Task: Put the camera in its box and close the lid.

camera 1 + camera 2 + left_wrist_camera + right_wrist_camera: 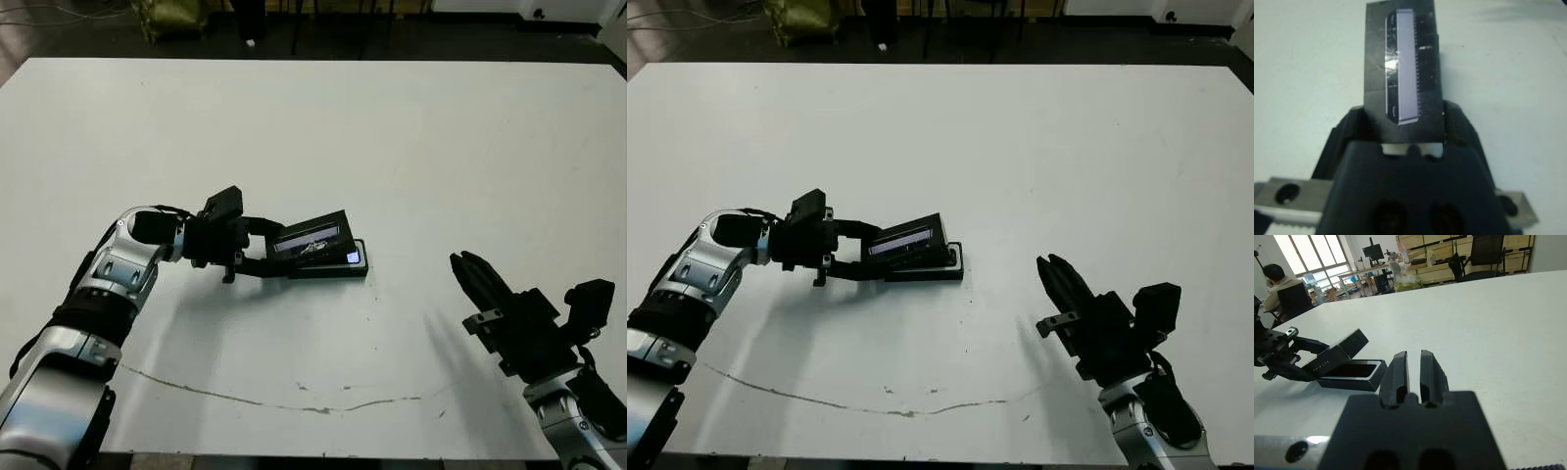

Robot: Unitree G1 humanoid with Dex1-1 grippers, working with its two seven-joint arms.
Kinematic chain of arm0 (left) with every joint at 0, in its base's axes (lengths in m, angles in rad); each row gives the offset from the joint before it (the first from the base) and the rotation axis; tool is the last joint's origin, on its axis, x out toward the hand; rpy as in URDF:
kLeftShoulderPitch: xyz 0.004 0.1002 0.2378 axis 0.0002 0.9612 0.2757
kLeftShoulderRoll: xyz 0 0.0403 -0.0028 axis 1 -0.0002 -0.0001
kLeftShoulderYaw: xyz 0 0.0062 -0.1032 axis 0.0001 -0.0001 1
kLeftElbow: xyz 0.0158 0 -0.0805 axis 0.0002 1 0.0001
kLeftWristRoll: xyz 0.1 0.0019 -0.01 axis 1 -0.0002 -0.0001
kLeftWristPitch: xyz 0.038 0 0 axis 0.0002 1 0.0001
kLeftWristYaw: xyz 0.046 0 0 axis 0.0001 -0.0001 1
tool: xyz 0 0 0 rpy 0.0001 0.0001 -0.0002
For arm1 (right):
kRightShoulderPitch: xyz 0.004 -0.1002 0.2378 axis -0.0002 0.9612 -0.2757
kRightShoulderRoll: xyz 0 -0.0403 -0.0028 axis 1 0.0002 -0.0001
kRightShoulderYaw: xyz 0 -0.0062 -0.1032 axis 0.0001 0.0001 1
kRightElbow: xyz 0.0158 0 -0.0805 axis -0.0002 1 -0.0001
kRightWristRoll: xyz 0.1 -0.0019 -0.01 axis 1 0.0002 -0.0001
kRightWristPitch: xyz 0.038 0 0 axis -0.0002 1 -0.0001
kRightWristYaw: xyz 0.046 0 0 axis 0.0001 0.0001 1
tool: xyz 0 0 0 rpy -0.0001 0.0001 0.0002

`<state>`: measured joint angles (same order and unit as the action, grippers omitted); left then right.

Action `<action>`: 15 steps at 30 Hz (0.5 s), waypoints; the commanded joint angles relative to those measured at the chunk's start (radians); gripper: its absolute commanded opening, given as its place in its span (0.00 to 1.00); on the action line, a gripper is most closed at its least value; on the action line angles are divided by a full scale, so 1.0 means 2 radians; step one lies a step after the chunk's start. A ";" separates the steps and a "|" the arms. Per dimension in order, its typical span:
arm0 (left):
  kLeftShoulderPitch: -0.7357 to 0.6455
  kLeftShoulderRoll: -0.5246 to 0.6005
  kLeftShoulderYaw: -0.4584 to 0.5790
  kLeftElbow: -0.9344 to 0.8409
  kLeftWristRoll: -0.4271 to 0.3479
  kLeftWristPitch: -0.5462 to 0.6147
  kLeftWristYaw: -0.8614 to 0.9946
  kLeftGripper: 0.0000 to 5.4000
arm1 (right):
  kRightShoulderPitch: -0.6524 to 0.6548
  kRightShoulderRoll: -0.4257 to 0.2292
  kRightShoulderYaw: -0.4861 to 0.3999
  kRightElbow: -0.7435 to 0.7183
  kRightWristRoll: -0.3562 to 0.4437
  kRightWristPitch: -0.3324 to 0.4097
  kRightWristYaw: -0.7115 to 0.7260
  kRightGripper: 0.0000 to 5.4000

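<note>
Nearest the robot, the right gripper (470,274) is hanging over bare table at the near right, its two black fingers pressed almost together and carrying nothing, well apart from the work. Farther in, at mid-table on the left side, the left gripper (263,247) is gripping the lid (312,238) by its near end, fingers clamped on its two long sides, so that the lid is sitting tilted, its far end raised and its low edge meeting the box (331,266). The box is lying flat on the white table (411,147) just beneath and slightly beyond the lid. A bluish-white glint is showing at the box's right end, which is probably the camera (353,258) lying inside, though the right wrist view is showing only a dark interior, so I cannot be sure. Judging from this, the placing looks done and the closing is under way but not finished: the lid is yet to be lowered flat and squared over the box. The lid is showing as a flat black rectangle with a long printed picture of the device along its top.
</note>
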<state>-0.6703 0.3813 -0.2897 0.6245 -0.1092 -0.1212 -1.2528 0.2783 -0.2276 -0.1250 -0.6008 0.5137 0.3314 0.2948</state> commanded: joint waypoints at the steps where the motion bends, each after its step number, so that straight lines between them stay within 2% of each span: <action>1: 0.006 -0.009 -0.020 0.021 0.031 0.005 0.007 0.41 | 0.005 -0.003 -0.002 0.000 0.003 0.011 -0.004 0.00; 15: -0.005 -0.020 -0.030 0.014 0.033 0.020 0.009 0.41 | 0.005 -0.003 -0.002 0.006 -0.004 0.011 -0.009 0.00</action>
<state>-0.7025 0.3687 -0.3133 0.6428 -0.0910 -0.1157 -1.2551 0.2791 -0.2275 -0.1251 -0.6066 0.5127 0.3417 0.2837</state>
